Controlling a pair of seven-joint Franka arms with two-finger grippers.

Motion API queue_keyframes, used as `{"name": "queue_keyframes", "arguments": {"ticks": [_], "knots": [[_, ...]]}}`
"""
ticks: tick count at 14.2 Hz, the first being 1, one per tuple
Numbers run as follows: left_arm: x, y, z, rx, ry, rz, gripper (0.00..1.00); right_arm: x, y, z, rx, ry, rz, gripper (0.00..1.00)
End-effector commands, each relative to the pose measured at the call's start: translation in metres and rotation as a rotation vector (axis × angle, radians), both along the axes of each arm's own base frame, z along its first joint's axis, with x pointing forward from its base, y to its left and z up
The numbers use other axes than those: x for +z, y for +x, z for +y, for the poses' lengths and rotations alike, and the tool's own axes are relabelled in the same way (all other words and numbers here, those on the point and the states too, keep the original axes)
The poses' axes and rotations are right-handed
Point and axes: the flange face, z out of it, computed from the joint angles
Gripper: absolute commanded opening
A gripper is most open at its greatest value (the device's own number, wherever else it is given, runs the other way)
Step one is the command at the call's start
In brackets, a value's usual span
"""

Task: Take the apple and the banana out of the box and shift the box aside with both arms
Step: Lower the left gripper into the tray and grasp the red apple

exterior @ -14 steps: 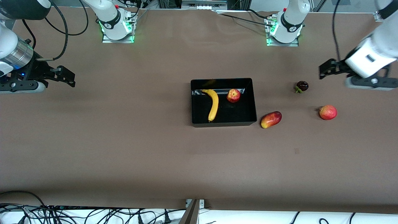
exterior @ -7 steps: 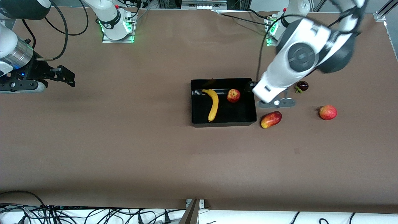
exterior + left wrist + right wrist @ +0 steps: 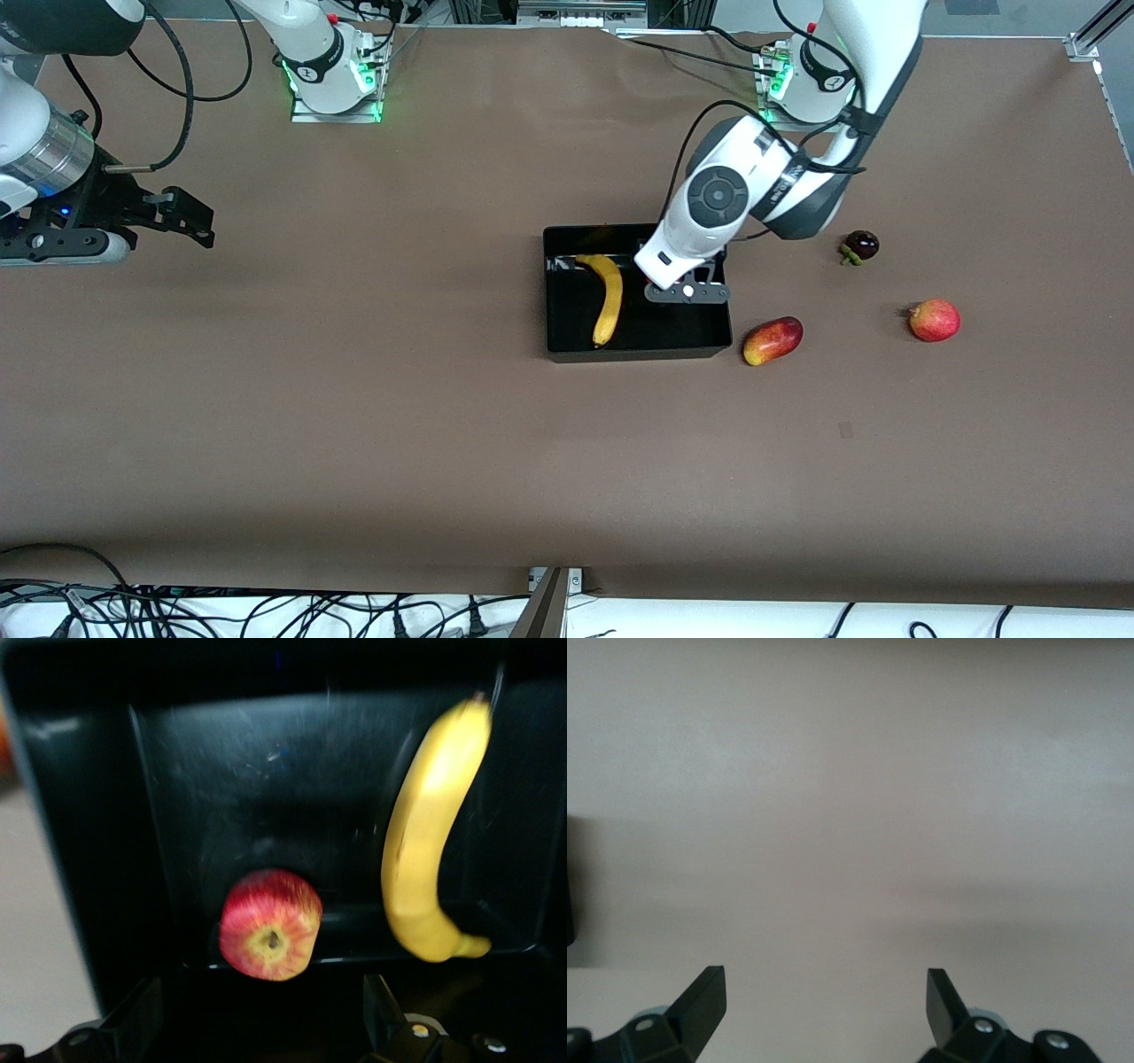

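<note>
My left gripper hangs over the black box, fingers spread wide and empty, the apple just below between them and the banana lying beside it. Step in hand: the apple reach; next I should descend straight, then close. My right gripper, also wide open and empty, waits at its end of the table.
</note>
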Motion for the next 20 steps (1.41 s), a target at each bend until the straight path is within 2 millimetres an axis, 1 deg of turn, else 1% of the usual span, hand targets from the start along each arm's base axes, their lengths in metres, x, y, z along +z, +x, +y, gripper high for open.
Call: {"name": "queue_keyframes", "arguments": {"ticks": [1,3,5,6,8,10,11,12,13,14,15,16,18,19,20], "knots": [[-0.023,-0.01,0.0,-0.017,0.04,-0.034,1.0,0.005,0.0,0.0,-0.004,0.012,0.002,1.0],[-0.047,-0.01,-0.001,-0.014,0.045,-0.054,1.0,0.005,0.0,0.0,-0.004,0.012,0.003,1.0],[-0.066,-0.013,-0.003,-0.047,0.065,-0.064,1.0,0.006,0.0,0.0,-0.004,0.012,0.002,1.0],[-0.073,-0.013,-0.001,-0.059,0.084,-0.073,1.0,0.005,0.0,0.0,-0.004,0.012,0.003,1.0],[-0.082,-0.012,-0.004,-0.053,0.068,-0.094,1.0,0.005,0.0,0.0,-0.004,0.012,0.003,1.0],[-0.086,-0.013,-0.005,-0.057,0.068,-0.092,1.0,0.005,0.0,0.0,-0.004,0.012,0.003,1.0],[-0.084,-0.011,-0.003,-0.058,0.067,-0.093,0.68,0.005,0.0,0.0,-0.004,0.012,0.003,1.0],[-0.081,-0.011,-0.003,-0.058,0.07,-0.094,0.3,0.005,0.0,0.0,-0.004,0.012,0.003,1.0],[-0.075,-0.009,-0.003,-0.065,0.068,-0.102,0.21,0.005,0.0,0.0,-0.004,0.012,0.003,1.0],[-0.064,-0.005,-0.003,-0.069,0.071,-0.112,0.21,0.005,0.0,0.0,-0.004,0.012,0.003,1.0],[-0.049,0.0,0.0,-0.066,0.086,-0.114,0.21,0.005,0.0,0.0,-0.004,0.012,0.003,1.0],[-0.028,0.007,0.001,-0.059,0.106,-0.119,0.21,0.005,0.0,0.0,-0.004,0.012,0.003,1.0],[0.028,0.026,0.003,-0.027,0.153,-0.108,0.23,0.005,0.0,0.0,-0.004,0.012,0.003,1.0],[0.057,0.039,0.006,-0.006,0.176,-0.095,0.23,0.005,0.0,0.0,-0.004,0.012,0.003,1.0],[0.08,0.051,0.016,-0.008,0.196,-0.065,0.24,0.005,0.0,0.0,-0.004,0.012,0.003,1.0]]}}
